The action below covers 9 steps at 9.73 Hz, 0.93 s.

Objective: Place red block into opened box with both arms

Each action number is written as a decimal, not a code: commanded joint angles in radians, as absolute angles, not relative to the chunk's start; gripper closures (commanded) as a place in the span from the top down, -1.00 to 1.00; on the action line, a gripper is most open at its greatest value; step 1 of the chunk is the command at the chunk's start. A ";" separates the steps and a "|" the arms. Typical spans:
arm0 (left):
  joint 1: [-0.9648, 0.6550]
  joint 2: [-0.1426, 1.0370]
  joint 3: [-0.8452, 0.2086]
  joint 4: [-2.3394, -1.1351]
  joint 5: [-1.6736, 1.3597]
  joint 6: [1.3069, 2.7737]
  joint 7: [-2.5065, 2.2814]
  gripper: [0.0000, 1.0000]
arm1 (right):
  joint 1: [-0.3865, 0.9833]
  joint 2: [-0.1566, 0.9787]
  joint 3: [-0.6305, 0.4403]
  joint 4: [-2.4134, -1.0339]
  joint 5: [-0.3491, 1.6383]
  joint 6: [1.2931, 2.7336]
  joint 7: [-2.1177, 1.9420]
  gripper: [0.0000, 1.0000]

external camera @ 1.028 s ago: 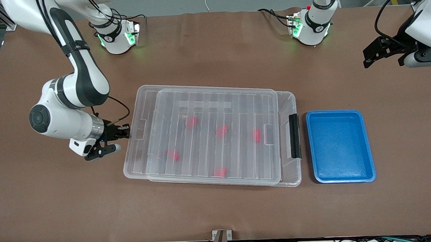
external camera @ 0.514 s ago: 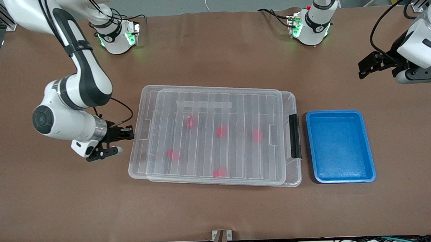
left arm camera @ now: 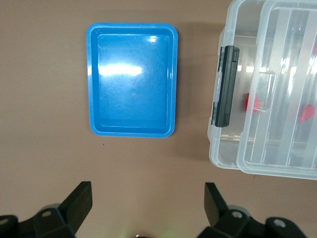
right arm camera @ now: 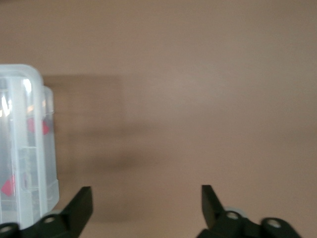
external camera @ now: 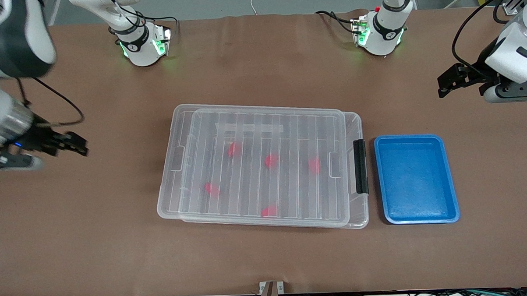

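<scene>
Sitting mid-table, largest thing first:
table (external camera: 267, 261): one, covered in brown, everything was on it
box (external camera: 354, 123): one clear bin, black latch (external camera: 360, 166) on the short end toward the left arm's side, and it was not actually open
lid (external camera: 264, 165): one ribbed clear lid lay on the box, slid a bit toward the right arm's end so a strip by the latch showed
blue tray (external camera: 417, 217): one, just beside the latch end, not touching as far as I could see
left gripper (external camera: 452, 81): up over bare table toward the left arm's end, jaws spread wide, holding nothing, arm was just waiting
right gripper (external camera: 72, 146): over bare table at the right arm's end, jaws spread, nothing between them
red block (external camera: 270, 161): five look-alikes counted, all inside the box under the lid, scattered apart
</scene>
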<state>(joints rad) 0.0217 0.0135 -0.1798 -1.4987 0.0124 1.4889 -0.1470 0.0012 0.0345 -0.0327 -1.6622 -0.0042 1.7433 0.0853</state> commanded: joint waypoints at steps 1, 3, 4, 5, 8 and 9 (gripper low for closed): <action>0.023 0.018 -0.178 -1.520 0.000 1.503 -0.129 1.00 | -0.005 -0.004 -0.058 -1.552 -0.023 1.526 0.106 1.00; 0.020 0.020 -0.179 -1.520 0.002 1.519 -0.129 1.00 | -0.009 -0.002 -0.060 -1.432 -0.035 1.416 0.097 1.00; 0.018 0.020 -0.179 -1.520 0.003 1.517 -0.129 1.00 | -0.029 0.018 -0.061 -1.398 -0.032 1.413 0.097 1.00; 0.018 0.020 -0.181 -1.520 0.005 1.517 -0.127 1.00 | -0.044 0.034 -0.061 -1.413 -0.023 1.423 0.098 1.00; 0.017 0.020 -0.186 -1.517 0.015 1.517 -0.133 1.00 | -0.043 0.029 -0.060 -1.457 -0.018 1.474 0.101 1.00; 0.018 0.020 -0.186 -1.513 0.014 1.516 -0.132 1.00 | -0.048 0.029 -0.061 -1.462 -0.017 1.474 0.101 1.00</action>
<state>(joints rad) 0.0182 0.0136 -0.1840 -1.4970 0.0124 1.5089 -0.1470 -0.0310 0.0475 -0.0700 -1.4405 -0.0131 1.4624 0.0881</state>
